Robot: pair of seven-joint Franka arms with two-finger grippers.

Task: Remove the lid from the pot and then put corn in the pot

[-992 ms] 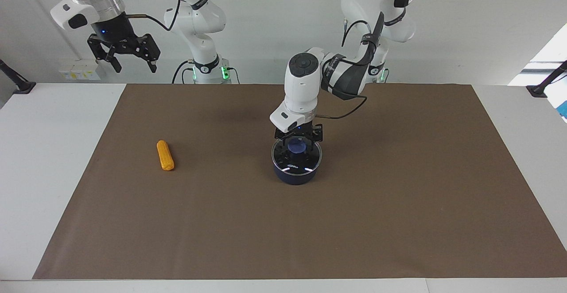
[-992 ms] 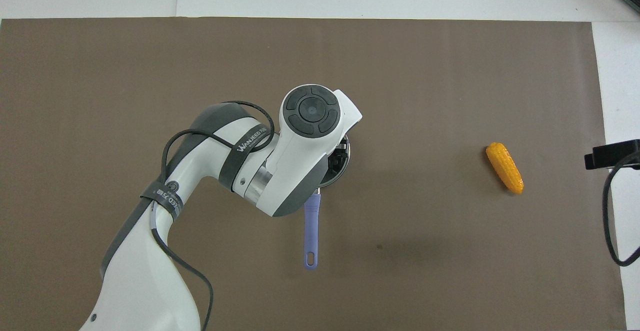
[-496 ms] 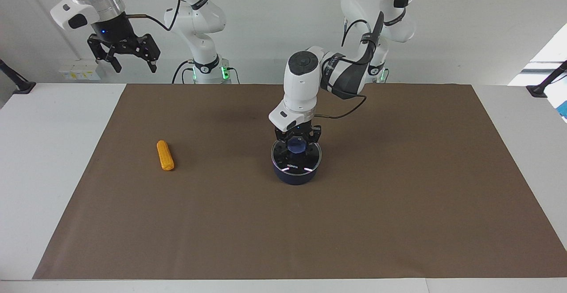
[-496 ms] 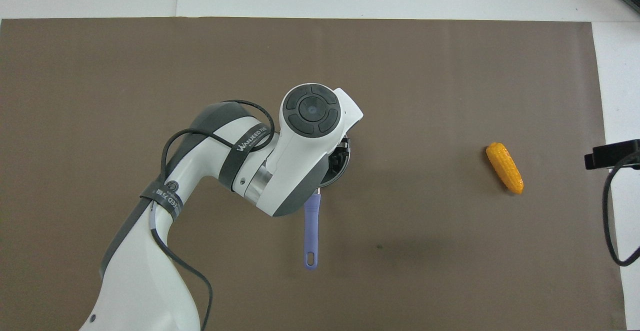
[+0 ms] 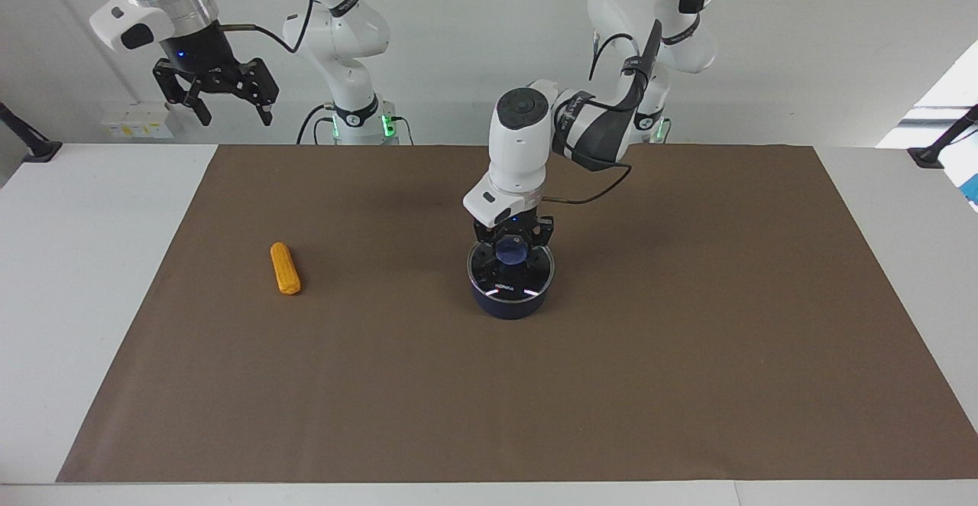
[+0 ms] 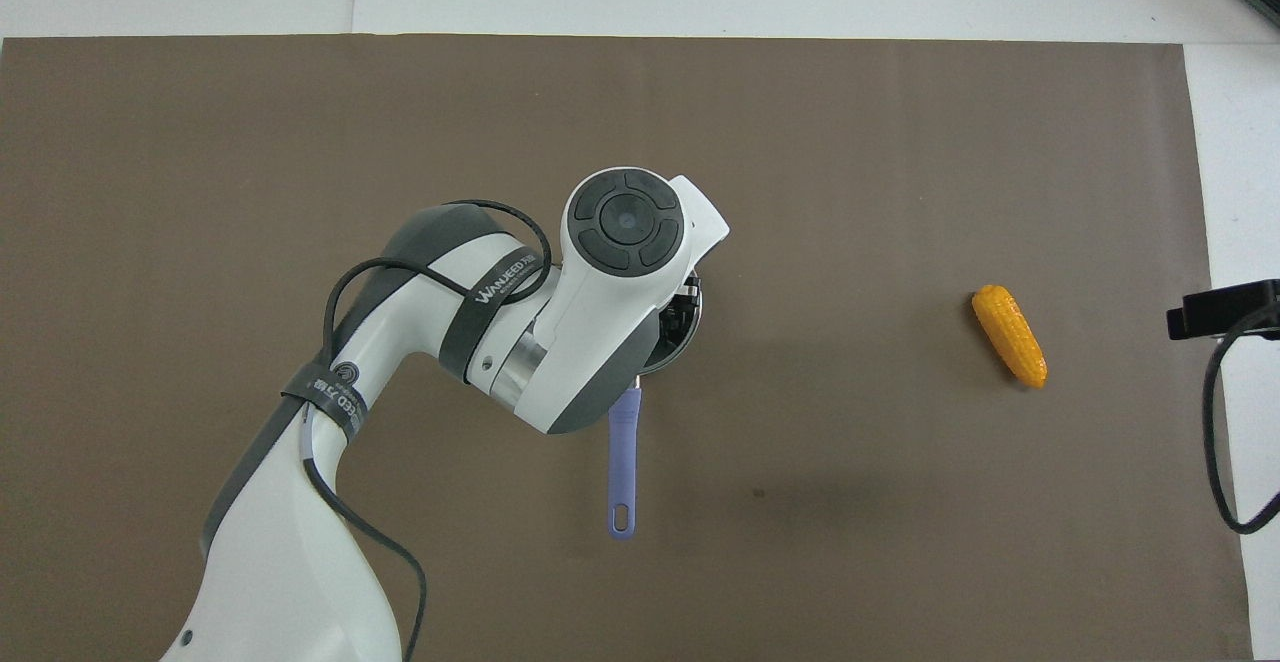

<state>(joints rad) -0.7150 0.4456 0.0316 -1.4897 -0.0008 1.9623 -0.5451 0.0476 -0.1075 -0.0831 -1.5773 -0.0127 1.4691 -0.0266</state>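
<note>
The dark navy pot (image 5: pixel 510 301) stands mid-mat with the clear glass lid (image 5: pixel 510 275) resting on it. My left gripper (image 5: pixel 511 251) reaches straight down onto the lid and is shut on its blue knob (image 5: pixel 510 252). From overhead the left arm hides most of the pot; its rim (image 6: pixel 688 327) and its long blue handle (image 6: pixel 624 462), pointing toward the robots, show. The orange-yellow corn (image 5: pixel 285 267) (image 6: pixel 1010 335) lies on the mat toward the right arm's end. My right gripper (image 5: pixel 216 89) waits high over the table's edge by its base, open and empty.
A brown mat (image 5: pixel 688 353) covers most of the white table (image 5: pixel 84 277). A black clamp (image 5: pixel 936 150) sits at the table's edge at the left arm's end, another (image 5: pixel 30 147) at the right arm's end.
My left gripper closed on the lid's blue knob and stayed at the same height. The lid still sits on the pot. The right arm barely moved; the corn stayed put.
</note>
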